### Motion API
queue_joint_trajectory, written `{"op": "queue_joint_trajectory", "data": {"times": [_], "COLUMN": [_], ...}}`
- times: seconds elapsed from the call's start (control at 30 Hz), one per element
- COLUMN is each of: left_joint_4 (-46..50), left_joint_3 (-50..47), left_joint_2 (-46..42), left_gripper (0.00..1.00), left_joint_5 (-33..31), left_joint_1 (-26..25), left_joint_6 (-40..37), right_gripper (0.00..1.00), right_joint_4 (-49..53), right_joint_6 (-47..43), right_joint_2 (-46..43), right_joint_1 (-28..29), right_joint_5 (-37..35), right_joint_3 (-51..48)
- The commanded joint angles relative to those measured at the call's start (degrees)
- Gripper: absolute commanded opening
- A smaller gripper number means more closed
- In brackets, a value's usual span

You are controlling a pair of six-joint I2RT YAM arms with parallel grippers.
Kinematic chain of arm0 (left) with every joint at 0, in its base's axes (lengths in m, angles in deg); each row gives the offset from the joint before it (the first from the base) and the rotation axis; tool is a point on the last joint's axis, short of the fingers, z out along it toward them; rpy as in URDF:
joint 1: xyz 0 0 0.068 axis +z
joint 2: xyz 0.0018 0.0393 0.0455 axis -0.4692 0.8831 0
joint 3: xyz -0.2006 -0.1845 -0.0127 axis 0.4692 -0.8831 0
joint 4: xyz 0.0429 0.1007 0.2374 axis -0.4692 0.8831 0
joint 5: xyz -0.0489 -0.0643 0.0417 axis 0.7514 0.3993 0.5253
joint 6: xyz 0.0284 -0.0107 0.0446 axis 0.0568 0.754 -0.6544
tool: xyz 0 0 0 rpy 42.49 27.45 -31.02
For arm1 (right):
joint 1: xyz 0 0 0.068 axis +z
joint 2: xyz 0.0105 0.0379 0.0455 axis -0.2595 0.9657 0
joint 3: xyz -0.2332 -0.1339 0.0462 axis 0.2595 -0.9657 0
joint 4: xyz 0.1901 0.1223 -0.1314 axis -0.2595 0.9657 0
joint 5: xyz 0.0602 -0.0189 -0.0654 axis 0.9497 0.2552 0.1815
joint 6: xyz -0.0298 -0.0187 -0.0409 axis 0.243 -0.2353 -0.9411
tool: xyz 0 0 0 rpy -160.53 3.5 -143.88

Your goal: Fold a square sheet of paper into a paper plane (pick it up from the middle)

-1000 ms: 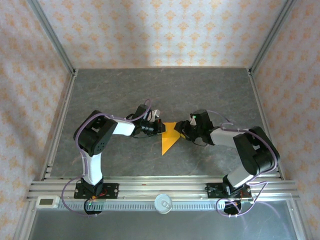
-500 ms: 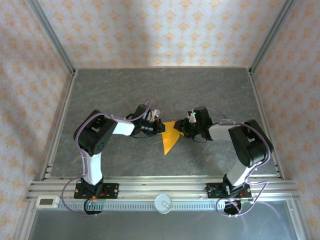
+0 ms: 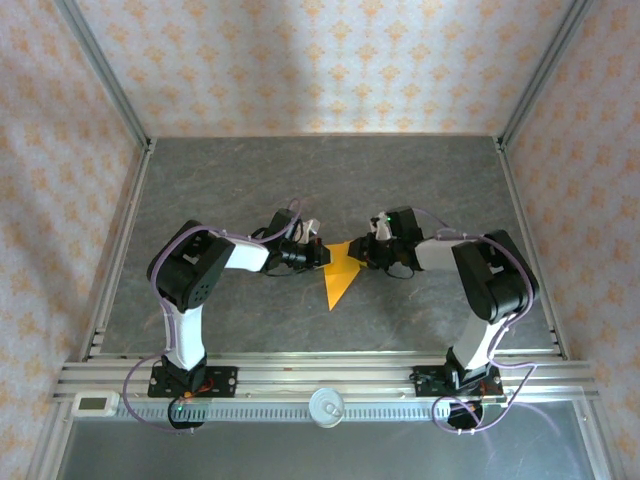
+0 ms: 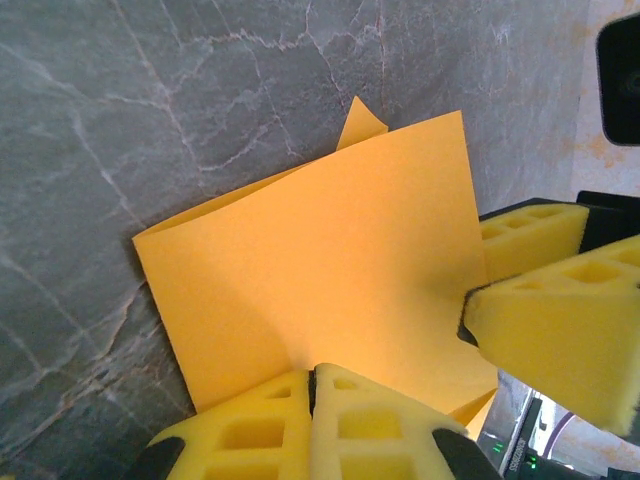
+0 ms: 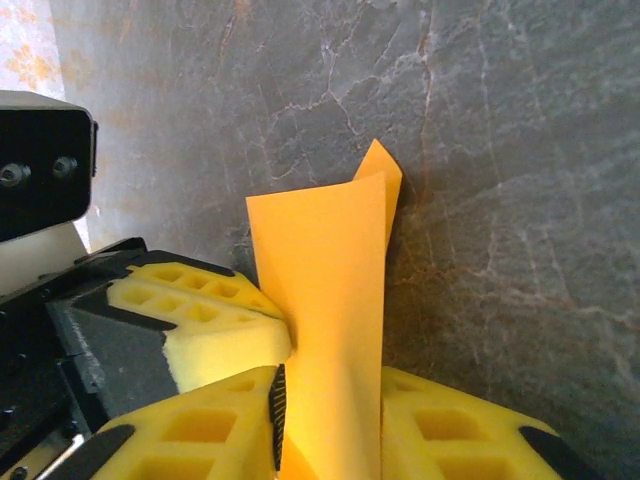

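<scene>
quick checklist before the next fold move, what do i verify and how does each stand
1. Left end effector clamped on the orange sheet: not ok, pads shut and resting on top of it.
2. Right end effector clamped on the sheet: not yet, it straddles the sheet but is still closing.
3. Sheet spans between both end effectors: ok.
4. Folded layers flush: not ok, a back corner pokes past the top edge.
5. End effectors apart from each other: cannot tell, they sit very close.

Bright, even light from above with soft shadows; wrist close-ups slightly soft.
</scene>
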Motion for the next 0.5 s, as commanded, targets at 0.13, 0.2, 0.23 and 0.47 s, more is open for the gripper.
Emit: {"op": "queue_joint_trajectory", "data": {"times": [0.13, 0.2, 0.23, 0.47], "left_joint_4": [0.67, 0.77, 0.78, 0.41], "left_joint_3": [-1.11, -1.0, -0.99, -0.43], "left_joint_2": [1.54, 1.56, 1.58, -0.21], "left_gripper": [0.02, 0.02, 0.02, 0.05], "left_joint_5": [0.48, 0.43, 0.52, 0.61], "left_joint_1": [0.97, 1.03, 1.01, 1.12], "left_joint_6": [-2.05, -2.03, -2.03, -1.82], "right_gripper": [0.2, 0.18, 0.16, 0.03], "right_joint_4": [4.71, 4.76, 4.94, 5.24], "right_joint_6": [-4.98, -5.17, -5.41, -4.55], "right_joint_2": [2.41, 2.63, 2.67, 1.99], "right_joint_1": [-0.57, -0.68, -0.74, -0.78], "right_joint_5": [2.14, 2.43, 2.5, 2.78], "right_joint_3": [3.74, 3.87, 3.96, 3.27]}}
